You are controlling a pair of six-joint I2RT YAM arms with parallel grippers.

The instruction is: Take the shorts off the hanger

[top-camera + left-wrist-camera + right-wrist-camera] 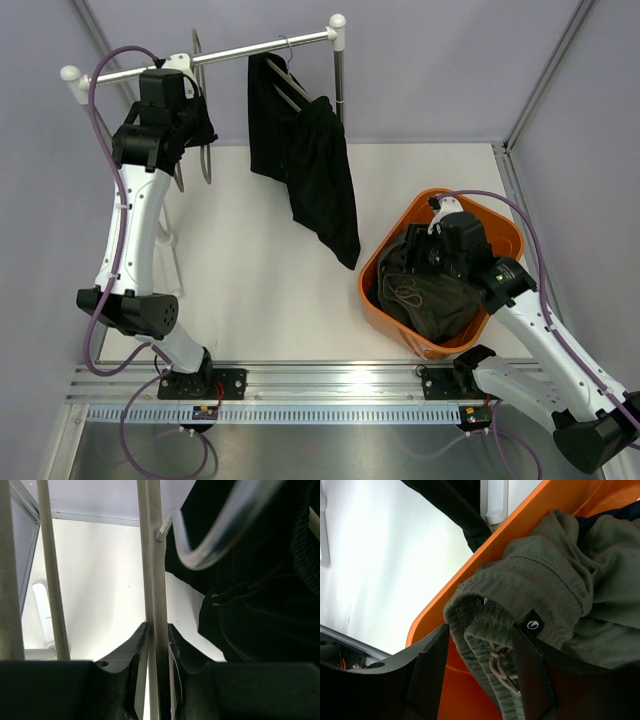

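The left gripper (157, 626) has its 2 dark fingers (131, 652) drawn close against both sides of a pale upright bar (155, 555), with almost no gap. Just right of it, a grey-beige hanger (225, 530) carries the black fabric shorts (320, 180), which hang from the white metal rail (250, 50) above the white table (250, 290).

The right gripper (481, 630) is partly open, and the waistband and drawstring of the olive-grey fabric shorts (545, 580) fill the gap. I cannot tell whether the fingers pinch the cloth. These shorts lie in the orange plastic basket (440, 350), over a navy blue cloth (615, 515).
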